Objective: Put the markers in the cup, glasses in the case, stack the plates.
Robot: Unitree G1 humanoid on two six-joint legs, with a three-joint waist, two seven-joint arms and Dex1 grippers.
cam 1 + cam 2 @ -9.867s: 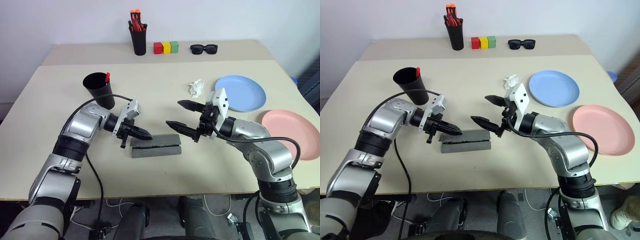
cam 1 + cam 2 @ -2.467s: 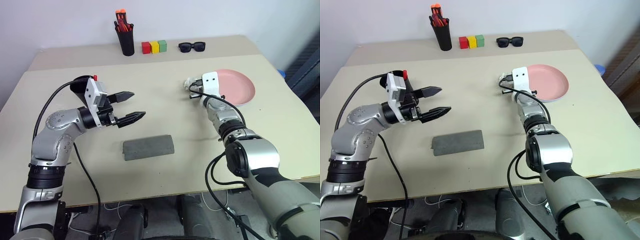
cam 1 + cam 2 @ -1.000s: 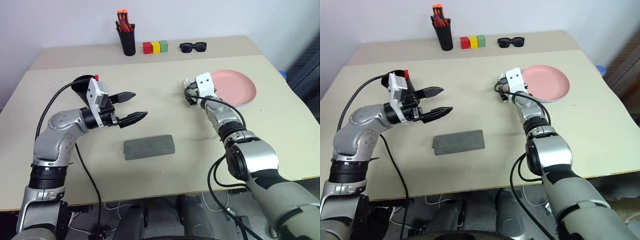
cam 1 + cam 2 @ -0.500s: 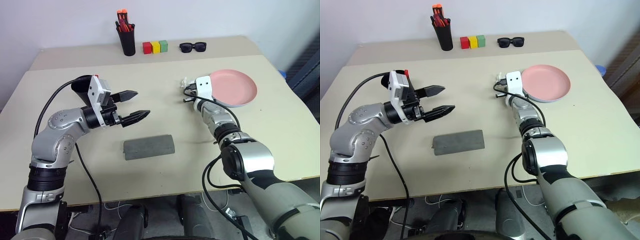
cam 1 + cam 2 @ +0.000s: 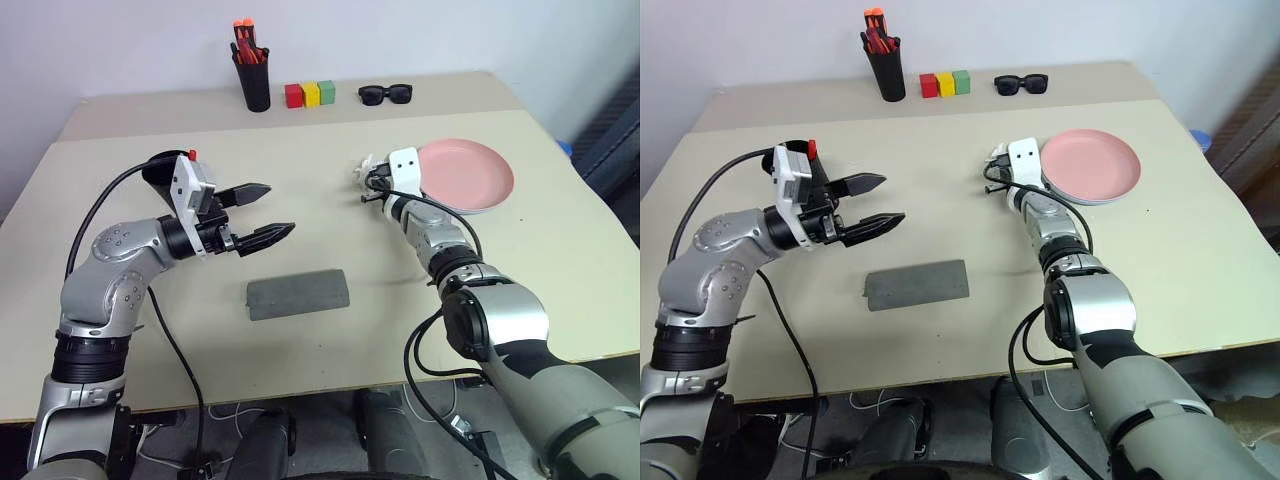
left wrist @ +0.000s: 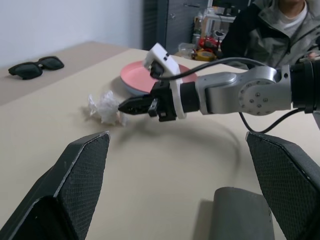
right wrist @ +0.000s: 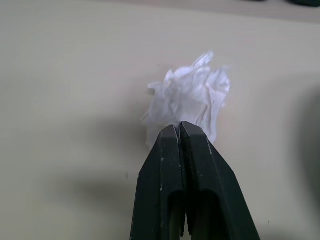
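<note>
At the robot's left, the wide black tapered plastic cup (image 5: 162, 172) stands on the beige table (image 5: 300, 380), with the red cap of a slim marker (image 5: 192, 155) poking above its rim. Just in front of the cup, the left gripper (image 5: 262, 211) hovers above the tabletop with its two black fingers spread wide, grasping nothing. Below and a little right of it, the grey felt-like oblong glasses case (image 5: 297, 293) lies closed on the table. At the far edge stand a narrow black pen holder (image 5: 252, 85) with orange-topped markers, a row of red, yellow and green blocks (image 5: 310, 94), and thick black sunglasses (image 5: 385, 94). Right of centre, a crumpled white paper wad (image 7: 192, 97) lies on the table; the right gripper (image 7: 180, 131) is clenched, its fingertips meeting at the wad's near edge. Just beyond, the round pink plate (image 5: 468, 175) rests on another, light-coloured plate whose rim barely shows beneath it.
</note>
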